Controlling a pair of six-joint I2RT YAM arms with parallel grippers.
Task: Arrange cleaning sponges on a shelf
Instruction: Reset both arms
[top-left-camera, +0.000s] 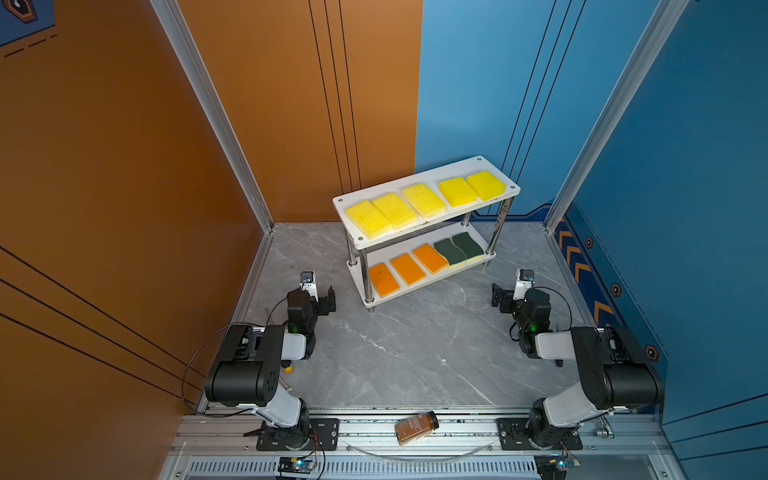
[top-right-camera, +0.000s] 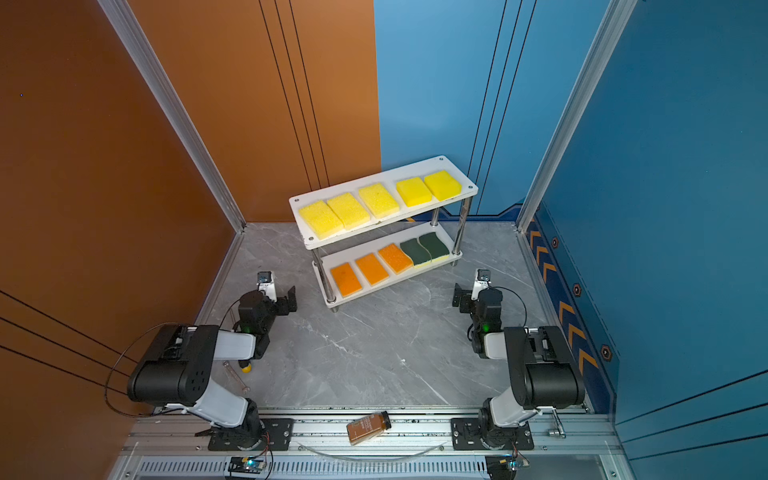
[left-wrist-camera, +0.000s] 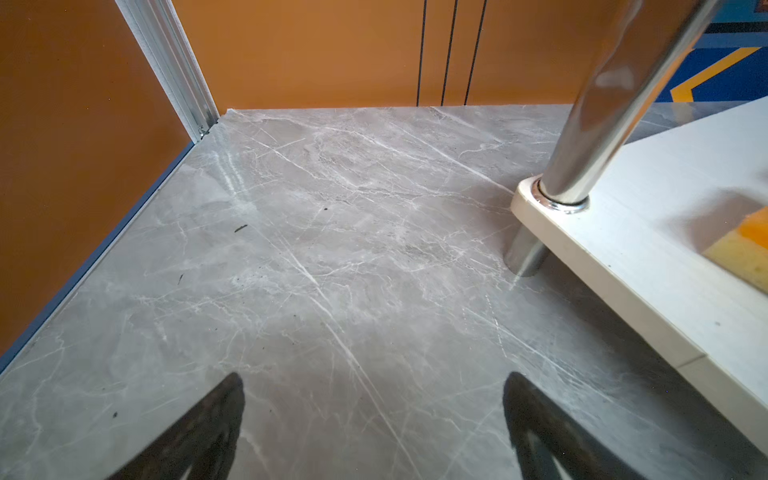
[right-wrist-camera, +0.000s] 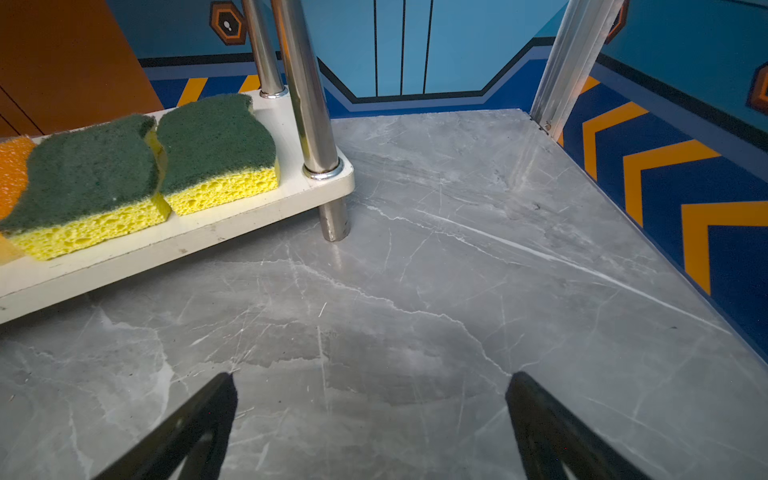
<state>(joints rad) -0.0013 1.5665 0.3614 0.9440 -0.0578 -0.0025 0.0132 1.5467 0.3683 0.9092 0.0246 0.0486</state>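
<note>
Seen from above, white two-tier shelf (top-left-camera: 457, 169) toward the back of a grey marble table (top-left-camera: 415, 353). Carries five yellow sponges (top-left-camera: 423, 200) side by side on the top board and, on the bottom board, three orange sponges (top-left-camera: 408, 269) followed by two green-topped sponges (top-left-camera: 449, 250), the green pair touching each other. Left gripper (left-wrist-camera: 372, 378) near the shelf's left end, jaws spread wide, gripping nothing. Right gripper (right-wrist-camera: 372, 375) near the shelf's right end, likewise spread wide and empty. Brown bottle (top-left-camera: 417, 427) on its side across the metal rail (top-left-camera: 365, 428) at the front, well apart from the shelf.
</note>
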